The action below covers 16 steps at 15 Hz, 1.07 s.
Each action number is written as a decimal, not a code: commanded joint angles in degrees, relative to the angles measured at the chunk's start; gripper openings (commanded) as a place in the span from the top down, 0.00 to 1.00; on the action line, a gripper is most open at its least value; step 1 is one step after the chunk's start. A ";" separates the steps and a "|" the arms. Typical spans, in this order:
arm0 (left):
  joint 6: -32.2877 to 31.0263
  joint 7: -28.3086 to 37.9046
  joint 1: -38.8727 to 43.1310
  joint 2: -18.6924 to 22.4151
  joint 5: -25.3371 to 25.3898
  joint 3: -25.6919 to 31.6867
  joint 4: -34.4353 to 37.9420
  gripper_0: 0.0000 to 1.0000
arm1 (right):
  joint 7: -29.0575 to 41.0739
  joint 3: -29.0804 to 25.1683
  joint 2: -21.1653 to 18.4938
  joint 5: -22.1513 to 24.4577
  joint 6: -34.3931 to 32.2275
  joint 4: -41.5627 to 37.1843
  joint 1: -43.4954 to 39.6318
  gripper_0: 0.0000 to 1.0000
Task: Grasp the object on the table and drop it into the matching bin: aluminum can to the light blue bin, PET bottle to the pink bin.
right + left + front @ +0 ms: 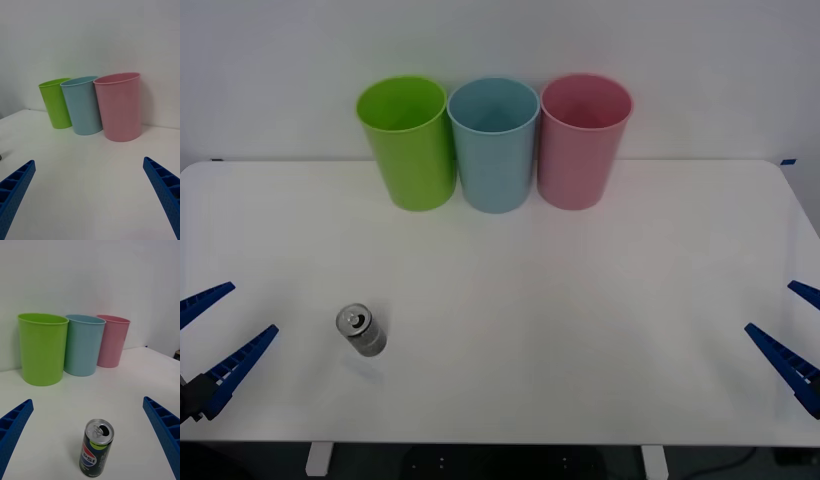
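A small aluminum can (361, 331) with a silver top and dark printed side stands upright on the white table (580, 330), near its front left. The left wrist view has the can (96, 447) close in front, between the fingers' lines. My left gripper (218, 332) hovers open at the table's left edge, a short way left of the can. My right gripper (792, 330) is open at the far right edge. At the back stand the light blue bin (494, 143) and, to its right, the pink bin (582, 139).
A lime green bin (409, 141) stands left of the light blue one, the three touching in a row against the white wall. The same row appears in the wrist views, with the green bin (41, 348) nearest the left arm and the pink bin (119, 106) nearest the right.
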<state>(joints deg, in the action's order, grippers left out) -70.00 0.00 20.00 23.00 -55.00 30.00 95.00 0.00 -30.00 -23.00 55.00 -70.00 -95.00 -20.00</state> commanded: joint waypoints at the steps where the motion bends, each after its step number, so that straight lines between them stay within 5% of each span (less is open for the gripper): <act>1: 0.00 0.00 0.00 0.00 0.00 0.00 0.00 0.00 | 0.00 0.00 0.00 0.00 0.00 0.00 0.00 0.00; 16: -0.05 -5.36 5.22 -1.03 -0.28 0.06 -0.78 0.00 | 0.00 0.00 0.00 0.00 0.00 0.00 0.00 0.00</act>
<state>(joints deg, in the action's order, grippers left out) -70.19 -4.22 24.81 22.03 -55.19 29.98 94.24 0.00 -30.00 -23.00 55.00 -70.00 -95.01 -20.00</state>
